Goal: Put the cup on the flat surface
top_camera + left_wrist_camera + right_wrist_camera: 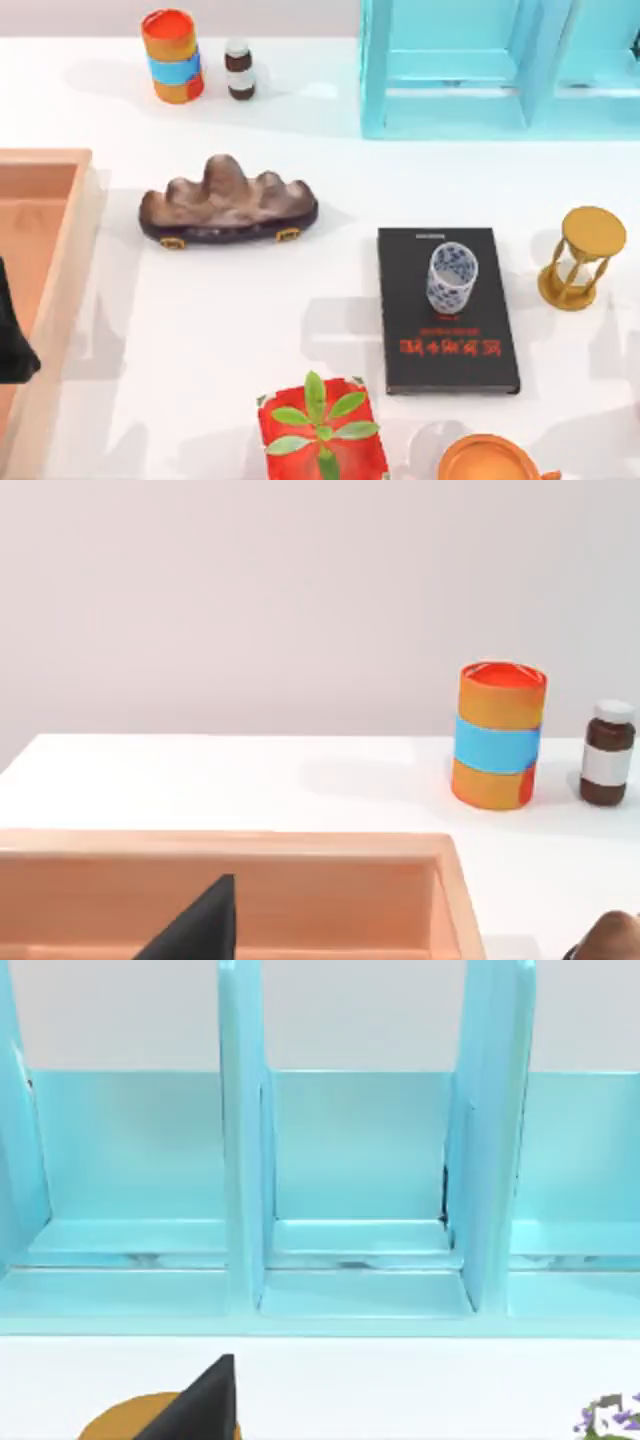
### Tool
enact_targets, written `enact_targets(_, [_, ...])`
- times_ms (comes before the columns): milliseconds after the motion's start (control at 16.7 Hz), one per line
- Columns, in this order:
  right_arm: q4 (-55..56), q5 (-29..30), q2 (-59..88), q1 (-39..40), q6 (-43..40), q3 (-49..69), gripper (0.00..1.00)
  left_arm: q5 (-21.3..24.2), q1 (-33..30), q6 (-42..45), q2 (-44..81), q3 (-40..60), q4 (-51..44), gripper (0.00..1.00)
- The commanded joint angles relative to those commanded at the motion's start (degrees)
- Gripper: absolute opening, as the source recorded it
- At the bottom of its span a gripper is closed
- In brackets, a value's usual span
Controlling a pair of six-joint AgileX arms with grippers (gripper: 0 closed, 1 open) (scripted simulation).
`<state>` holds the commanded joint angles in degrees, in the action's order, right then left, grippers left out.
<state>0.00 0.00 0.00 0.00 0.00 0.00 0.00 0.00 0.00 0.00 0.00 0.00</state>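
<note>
The cup (pixel 452 277), a small white tumbler with a blue floral pattern, stands upright on a black book (pixel 447 345) with red lettering, right of the table's middle. It is out of the right wrist view. The flat surface, a white tabletop (pixel 230 320), spreads around the book. My left arm (pixel 12 345) is parked at the left edge over a wooden tray (pixel 40 250), far from the cup. A black part of my left gripper (pixel 200 925) hangs above the tray's floor. A black part of my right gripper (pixel 200 1405) faces a blue shelf (pixel 360 1190).
A dark rock ornament (pixel 228 200) lies left of the book. An orange-and-blue cylinder (pixel 172 55) and a brown bottle (pixel 239 68) stand at the back left, the blue shelf (pixel 490 70) at the back right. A gold hourglass (pixel 582 258), a red plant pot (pixel 322 430) and an orange bowl (pixel 490 460) surround the book.
</note>
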Motion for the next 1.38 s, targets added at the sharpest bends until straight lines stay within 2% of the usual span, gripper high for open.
enact_targets(300, [0.00,0.00,0.00,0.00,0.00,0.00,1.00,-0.30,-1.40,-1.14,3.29,3.30,-1.65,1.00])
enact_targets(540, [0.00,0.00,0.00,0.00,0.00,0.00,1.00,-1.33,-6.67,-5.55,15.32,15.54,-8.02,1.00])
enact_targets(840, [0.00,0.00,0.00,0.00,0.00,0.00,1.00,-3.41,-17.07,-14.71,38.68,39.85,-21.55,1.00])
enact_targets(1380, [0.00,0.00,0.00,0.00,0.00,0.00,1.00,-8.72,-39.10,-35.37,90.16,94.11,-53.54,1.00])
